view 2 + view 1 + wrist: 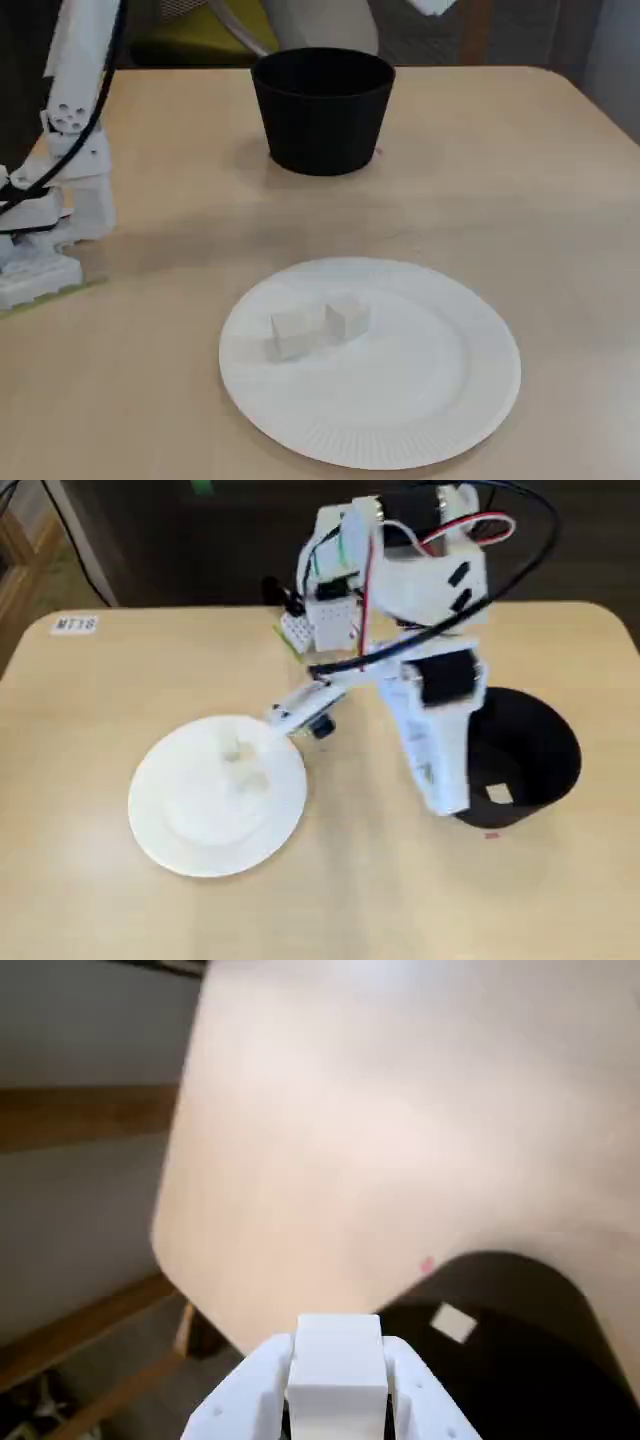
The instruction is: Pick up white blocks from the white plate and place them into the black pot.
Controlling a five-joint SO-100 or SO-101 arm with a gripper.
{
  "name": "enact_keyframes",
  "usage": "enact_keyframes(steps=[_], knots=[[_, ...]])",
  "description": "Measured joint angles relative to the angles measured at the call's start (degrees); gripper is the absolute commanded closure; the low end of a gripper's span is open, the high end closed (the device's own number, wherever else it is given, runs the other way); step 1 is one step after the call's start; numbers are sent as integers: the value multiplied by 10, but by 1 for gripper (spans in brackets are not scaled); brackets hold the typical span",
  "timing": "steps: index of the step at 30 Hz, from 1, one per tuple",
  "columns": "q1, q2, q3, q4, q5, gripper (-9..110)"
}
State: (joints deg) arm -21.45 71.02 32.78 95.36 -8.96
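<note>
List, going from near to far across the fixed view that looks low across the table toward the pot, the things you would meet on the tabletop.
Round white paper plate → two small off-white cubes lying side by side on the plate → matte black cylindrical pot.

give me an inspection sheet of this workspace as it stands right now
surface: light beige wooden table, bare apart from the job's things and the arm's base.
job's things: round white paper plate holds two small off-white cubes side by side; matte black cylindrical pot stands upright with one cube already inside.
clutter: small white label at a table corner, tiny pink mark by the pot.
grippers: white two-finger gripper hangs above the pot's rim, shut on a white cube.
cables: black, red and white wires loop over the arm.
surroundings: wooden rails and grey floor past the table edge.
</note>
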Motion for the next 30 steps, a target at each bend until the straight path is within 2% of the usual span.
enact_keyframes(steps=[6,14,17,20,22,23,24,25,30], knots=[[-117,44,186,0,12,104],[-193,5,204,-10,10,103],[-190,4,204,-16,11,83],[-191,6,204,-16,-10,72],[-192,9,204,-18,-13,75],[-190,12,204,-19,-15,81],[-186,17,204,-20,-15,89],[-182,22,204,-21,-15,103],[-134,76,204,-21,-2,104]])
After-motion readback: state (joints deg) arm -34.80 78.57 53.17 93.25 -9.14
